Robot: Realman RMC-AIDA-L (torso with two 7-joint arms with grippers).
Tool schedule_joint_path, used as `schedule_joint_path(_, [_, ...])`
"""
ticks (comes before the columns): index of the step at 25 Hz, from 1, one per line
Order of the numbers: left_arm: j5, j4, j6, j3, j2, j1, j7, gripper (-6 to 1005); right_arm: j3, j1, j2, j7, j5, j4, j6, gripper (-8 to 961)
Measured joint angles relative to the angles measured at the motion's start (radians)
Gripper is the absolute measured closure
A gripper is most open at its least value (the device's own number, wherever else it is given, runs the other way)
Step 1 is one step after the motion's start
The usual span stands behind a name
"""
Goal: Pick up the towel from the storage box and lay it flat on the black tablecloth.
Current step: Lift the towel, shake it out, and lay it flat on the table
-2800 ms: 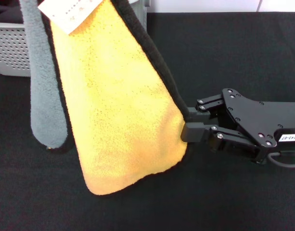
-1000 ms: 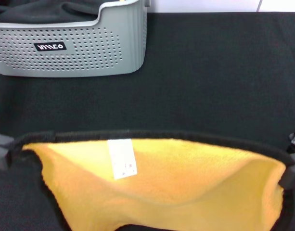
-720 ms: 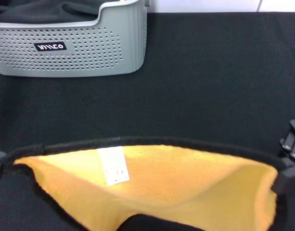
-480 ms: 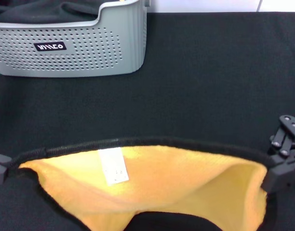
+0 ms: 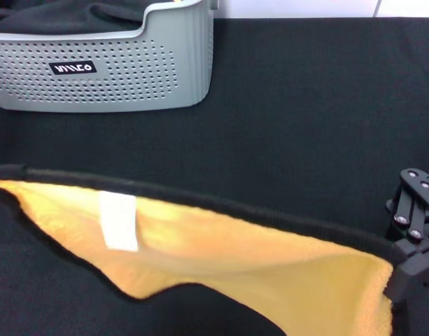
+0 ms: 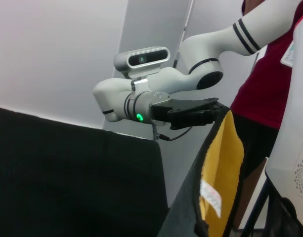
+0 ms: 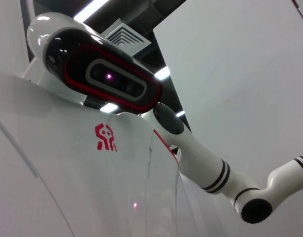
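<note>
The towel [image 5: 221, 259] is stretched wide just above the black tablecloth [image 5: 305, 112] near the front edge. Its yellow-orange face is up, its black trim runs along the far edge, and its white label [image 5: 120, 220] is left of centre. My right gripper [image 5: 402, 264] is shut on the towel's right corner. The left wrist view also shows that gripper [image 6: 218, 107] pinching the towel [image 6: 223, 163], which is stretched from it towards my left gripper. The towel's left corner runs off the left edge of the head view, where my left gripper is out of sight. The storage box [image 5: 130, 66] stands at the back left.
A dark charcoal cloth [image 5: 60, 14] lies inside the storage box. A white wall strip shows behind the table's far edge. A person in a red shirt [image 6: 270, 74] stands beyond the table in the left wrist view.
The towel's left end has moved out to the left and farther back, carrying the label left. The left gripper has left the head view. The right gripper has shifted slightly nearer.
</note>
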Motion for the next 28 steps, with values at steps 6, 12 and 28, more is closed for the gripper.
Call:
schedule_joint_path(6, [-0.022,0.1,0.003,-0.05,0.032,0.066,-0.081,971,0.018,-0.023,-0.011,0.012,0.012,-0.016,-0.004,929])
schedule_joint_path(12, [-0.068,0.206,0.006,-0.059,0.053,0.119,-0.148,971,0.031,-0.039,-0.022,0.046,0.012,-0.086,-0.005,927])
schedule_joint_path(28, [0.25,0.183,-0.008,-0.149,-0.09,0.047,-0.168,970,0.132,0.05,0.033,0.023,-0.095,0.133,0.173,921])
